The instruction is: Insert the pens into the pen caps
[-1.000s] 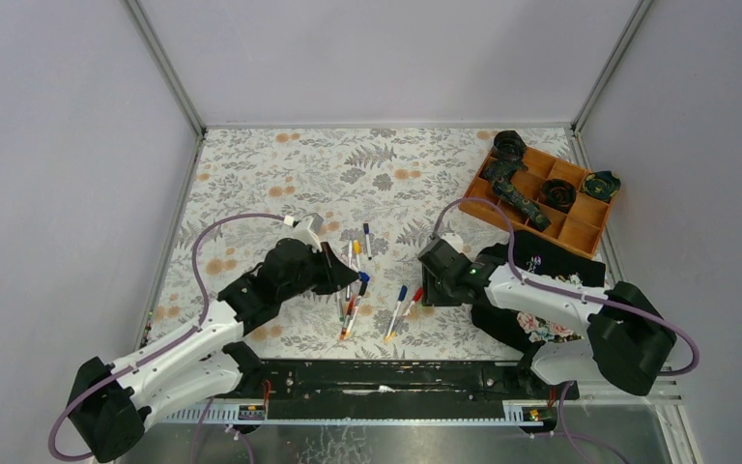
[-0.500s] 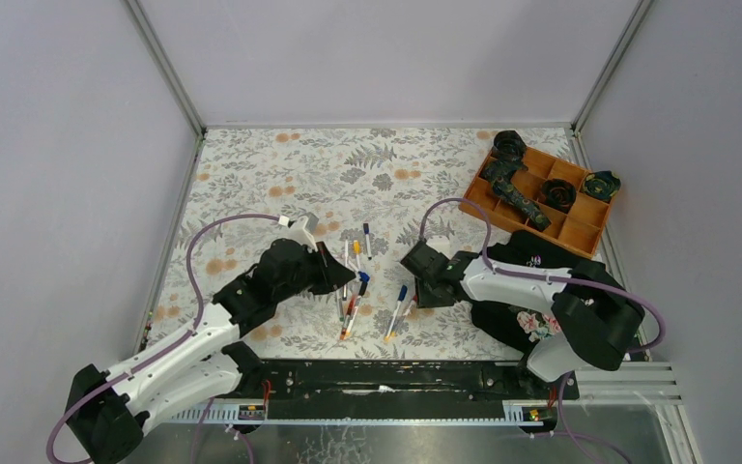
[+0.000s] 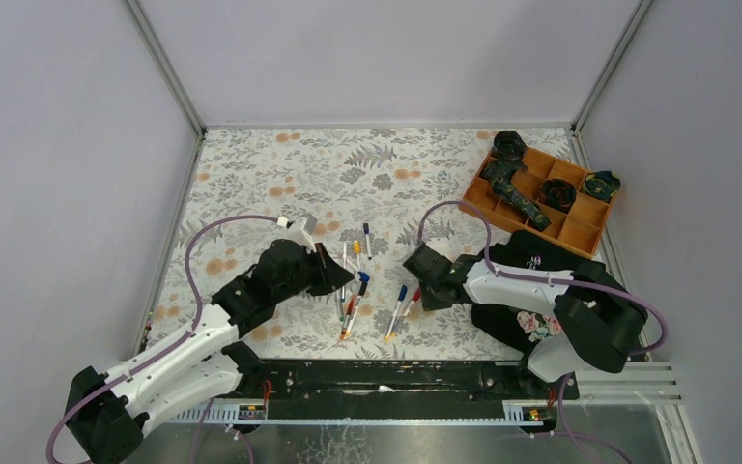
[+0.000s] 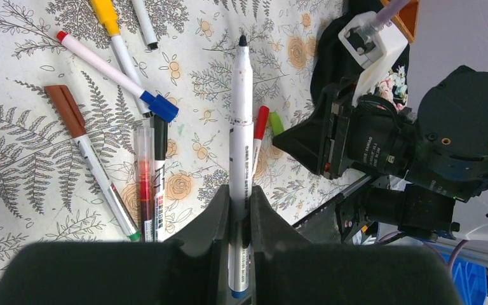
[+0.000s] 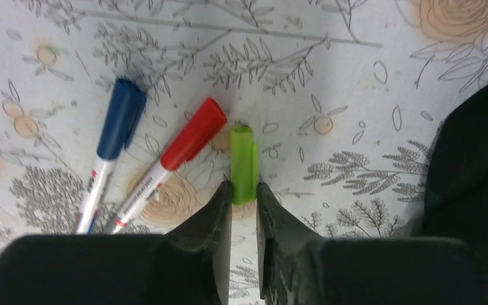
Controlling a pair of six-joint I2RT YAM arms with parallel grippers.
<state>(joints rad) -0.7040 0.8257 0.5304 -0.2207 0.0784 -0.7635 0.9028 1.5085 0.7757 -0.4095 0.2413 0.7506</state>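
My left gripper (image 4: pixel 240 197) is shut on a white pen (image 4: pixel 241 121); its bare black tip points away and its blue end sits between the fingers. It hovers over a cluster of pens (image 3: pixel 353 290) on the floral mat. My right gripper (image 5: pixel 244 192) is down at the mat, its jaws pressed on the near end of a green pen cap (image 5: pixel 244 164) that lies flat. Just left of that cap lie a red-capped pen (image 5: pixel 184 147) and a blue-capped pen (image 5: pixel 115 140). In the top view the right gripper (image 3: pixel 417 288) is beside these two pens.
Loose pens lie under the left wrist: yellow-capped (image 4: pixel 111 25), blue-capped with a red end (image 4: pixel 117 76), brown-capped (image 4: pixel 82 146), a red one (image 4: pixel 143 184). An orange divided tray (image 3: pixel 585 229) with dark objects stands back right. Black flowered cloth (image 3: pixel 541 324) lies under the right arm.
The right arm lowered its gripper and its jaws closed in on the green cap. The left arm, still holding its pen, shifted slightly.
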